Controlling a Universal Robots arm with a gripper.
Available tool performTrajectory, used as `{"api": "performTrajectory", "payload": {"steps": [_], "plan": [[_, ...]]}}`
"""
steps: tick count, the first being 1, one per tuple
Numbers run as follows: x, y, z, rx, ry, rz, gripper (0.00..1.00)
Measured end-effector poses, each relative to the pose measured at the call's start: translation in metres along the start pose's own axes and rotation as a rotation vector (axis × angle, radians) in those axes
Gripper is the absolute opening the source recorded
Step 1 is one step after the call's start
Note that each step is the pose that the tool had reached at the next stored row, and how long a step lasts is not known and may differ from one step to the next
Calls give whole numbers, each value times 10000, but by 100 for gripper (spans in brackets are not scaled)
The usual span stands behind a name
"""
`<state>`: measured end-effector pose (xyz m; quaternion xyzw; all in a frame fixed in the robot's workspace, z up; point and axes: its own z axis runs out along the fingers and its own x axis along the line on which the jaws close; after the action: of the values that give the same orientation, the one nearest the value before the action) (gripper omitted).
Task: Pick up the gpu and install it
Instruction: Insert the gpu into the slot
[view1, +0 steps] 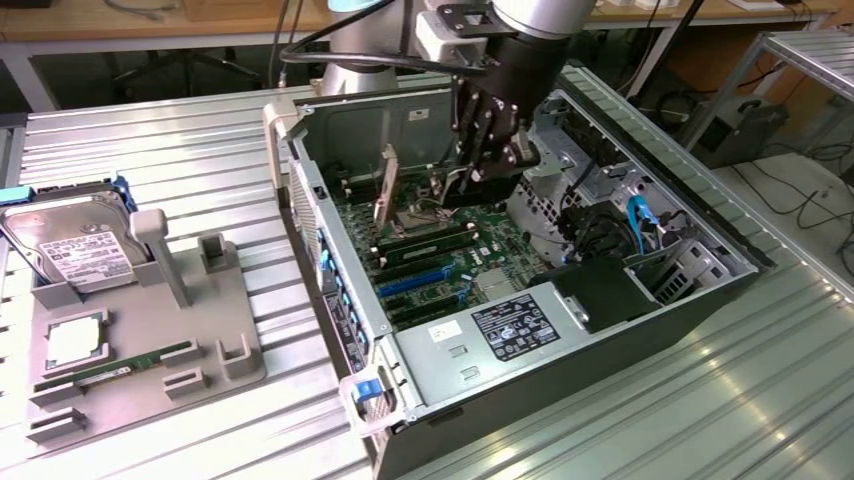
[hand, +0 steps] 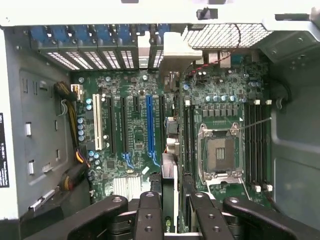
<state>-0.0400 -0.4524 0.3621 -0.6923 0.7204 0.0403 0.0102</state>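
Note:
The gpu (view1: 387, 190) stands on edge inside the open computer case (view1: 694, 215), its brownish back facing the exterior view's left. In the wrist view I see the gpu (hand: 170, 150) edge-on, running between the long blue slot (hand: 148, 125) and the CPU socket (hand: 220, 152), its pale end bracket toward the case's rear grille. My gripper (view1: 483, 168) reaches down into the case. In the wrist view the gripper (hand: 171, 202) has its black fingers (hand: 150, 210) on either side of the card's end, shut on it.
A grey fixture (view1: 234, 345) at the exterior view's left holds a hard drive (view1: 80, 250), a processor (view1: 74, 340) and a green memory stick (view1: 120, 368). Inside the case are the power supply (view1: 514, 325), cables (view1: 607, 235) and drive cage walls.

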Motion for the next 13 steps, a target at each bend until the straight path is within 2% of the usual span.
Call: {"api": "performTrajectory", "payload": {"steps": [5, 13], "plan": [[48, 101, 69, 7, 2, -28, 26], [160, 218, 196, 3, 4, -76, 26]]}}
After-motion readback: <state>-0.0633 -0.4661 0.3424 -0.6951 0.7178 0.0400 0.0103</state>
